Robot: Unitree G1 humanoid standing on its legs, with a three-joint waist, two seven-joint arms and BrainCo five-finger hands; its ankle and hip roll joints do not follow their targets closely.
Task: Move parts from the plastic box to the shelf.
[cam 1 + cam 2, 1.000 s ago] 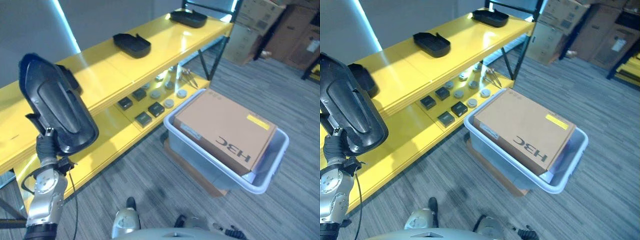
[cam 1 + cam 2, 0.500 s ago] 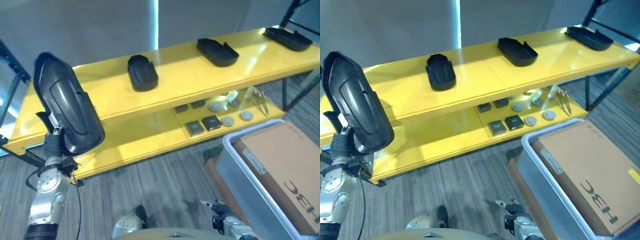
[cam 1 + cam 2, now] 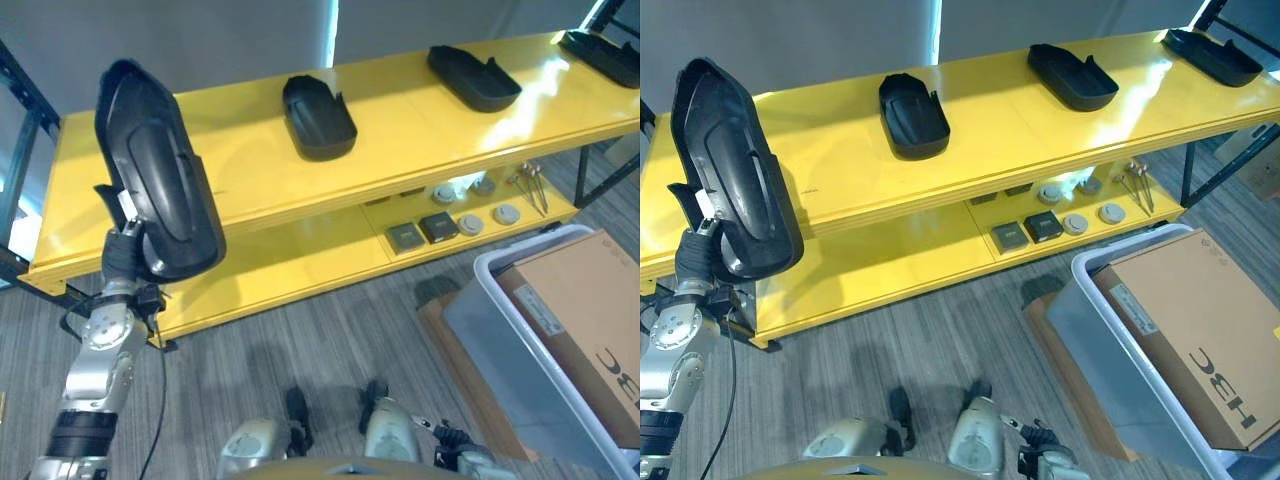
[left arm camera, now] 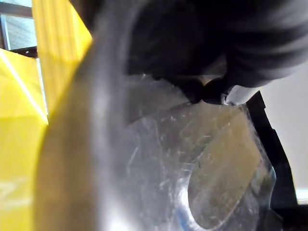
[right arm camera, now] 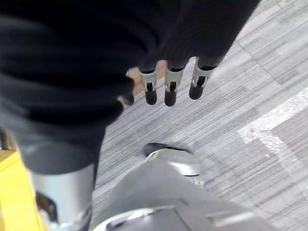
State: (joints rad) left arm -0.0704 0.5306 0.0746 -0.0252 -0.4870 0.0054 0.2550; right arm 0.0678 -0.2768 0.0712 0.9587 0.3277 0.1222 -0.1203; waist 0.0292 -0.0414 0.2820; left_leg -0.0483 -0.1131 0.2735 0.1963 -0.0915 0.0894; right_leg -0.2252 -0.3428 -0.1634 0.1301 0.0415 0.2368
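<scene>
I stand on grey striped carpet (image 3: 300, 340) facing a glossy yellow two-level shelf (image 3: 400, 130). My left hand (image 3: 125, 262) grips the lower end of a long, smooth black plastic part (image 3: 155, 185), held upright before the shelf's left end. Three similar black parts (image 3: 318, 115) lie on the top level. To my right, a grey plastic box (image 3: 490, 330) holds a cardboard carton (image 3: 590, 320). My right hand (image 5: 168, 86) hangs with fingers relaxed and holding nothing, over the floor.
</scene>
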